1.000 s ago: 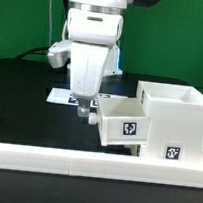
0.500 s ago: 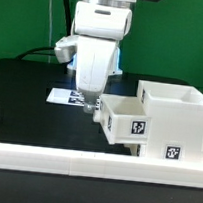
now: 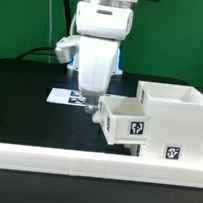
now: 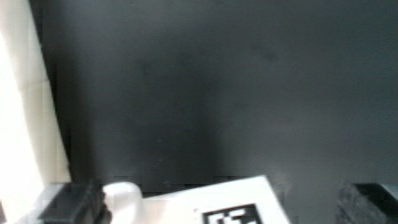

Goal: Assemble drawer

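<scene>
Fingers of the gripper (image 3: 91,107) hang low over the black table (image 3: 25,87) in the exterior view, and how far they are open I cannot tell here. Just beside them, on the exterior view's right, a drawer tray (image 3: 123,123) sticks halfway out of the large shell (image 3: 178,122). The marker board (image 3: 62,95) lies behind the fingers.

In the wrist view the fingers (image 4: 71,203) stand wide apart and hold nothing. The tray's round knob (image 4: 121,195) is close to one finger, and its tagged front (image 4: 222,207) lies between them.
</scene>
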`<state>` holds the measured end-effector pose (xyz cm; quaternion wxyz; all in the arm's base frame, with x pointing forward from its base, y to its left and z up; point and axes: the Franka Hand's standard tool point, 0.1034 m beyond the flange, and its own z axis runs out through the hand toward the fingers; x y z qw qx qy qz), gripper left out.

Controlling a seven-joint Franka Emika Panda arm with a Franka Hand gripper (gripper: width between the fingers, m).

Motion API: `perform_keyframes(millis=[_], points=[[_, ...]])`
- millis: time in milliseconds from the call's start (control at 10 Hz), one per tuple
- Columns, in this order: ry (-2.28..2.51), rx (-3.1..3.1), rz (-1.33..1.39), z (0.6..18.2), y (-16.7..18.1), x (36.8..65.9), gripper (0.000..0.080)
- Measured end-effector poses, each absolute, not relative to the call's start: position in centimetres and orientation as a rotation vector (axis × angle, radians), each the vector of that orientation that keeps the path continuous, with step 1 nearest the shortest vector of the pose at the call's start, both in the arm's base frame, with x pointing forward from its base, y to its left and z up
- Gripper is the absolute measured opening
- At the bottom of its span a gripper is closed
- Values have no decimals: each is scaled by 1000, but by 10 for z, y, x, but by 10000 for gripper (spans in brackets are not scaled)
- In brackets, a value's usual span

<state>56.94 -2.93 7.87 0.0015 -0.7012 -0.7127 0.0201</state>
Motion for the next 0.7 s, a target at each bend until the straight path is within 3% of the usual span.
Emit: perform_keyframes(millis=[700], points=[[-2322, -2115, 107, 80, -25, 561, 648]])
